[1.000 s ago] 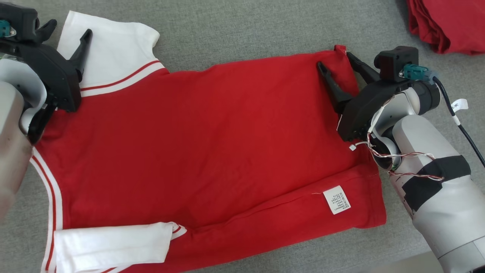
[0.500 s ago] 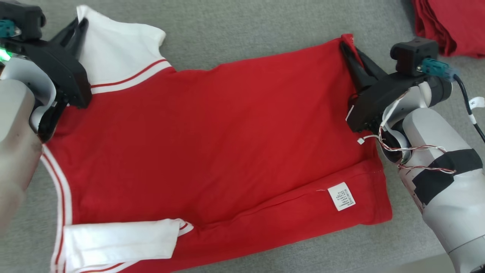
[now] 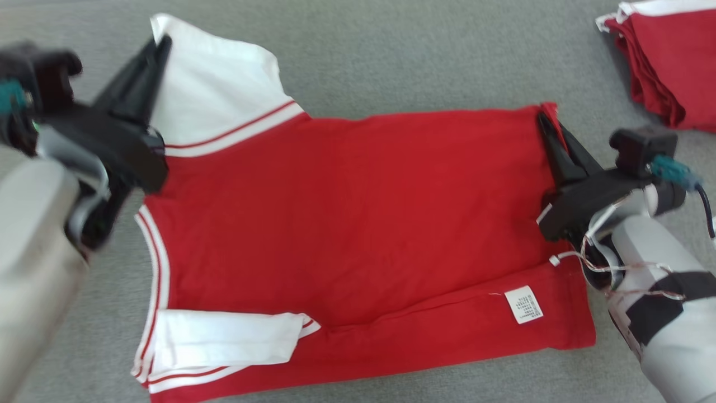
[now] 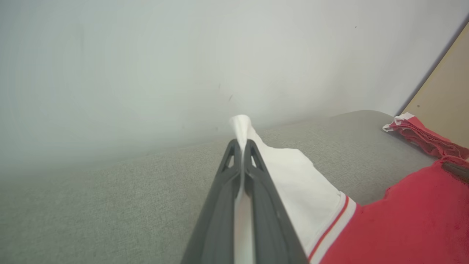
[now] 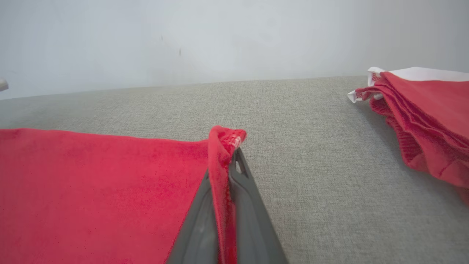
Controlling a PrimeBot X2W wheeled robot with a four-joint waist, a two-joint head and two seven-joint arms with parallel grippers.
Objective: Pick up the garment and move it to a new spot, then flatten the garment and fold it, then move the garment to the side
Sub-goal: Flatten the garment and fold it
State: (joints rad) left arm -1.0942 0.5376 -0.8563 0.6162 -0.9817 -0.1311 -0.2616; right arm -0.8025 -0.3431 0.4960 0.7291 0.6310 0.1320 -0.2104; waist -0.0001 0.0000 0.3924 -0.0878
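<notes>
Lying left of the red garment pile [image 3: 665,61], the red-and-white shirt [image 3: 358,224] is pinched: left gripper [image 3: 161,46] on its white sleeve [image 3: 218,95], right gripper [image 3: 544,119] on its hem corner [image 3: 551,106]; uneven pulling could free either edge.

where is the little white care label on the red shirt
In the head view the care label sits on the folded lower strip of the red shirt, near its right hem, below the right gripper.
</notes>
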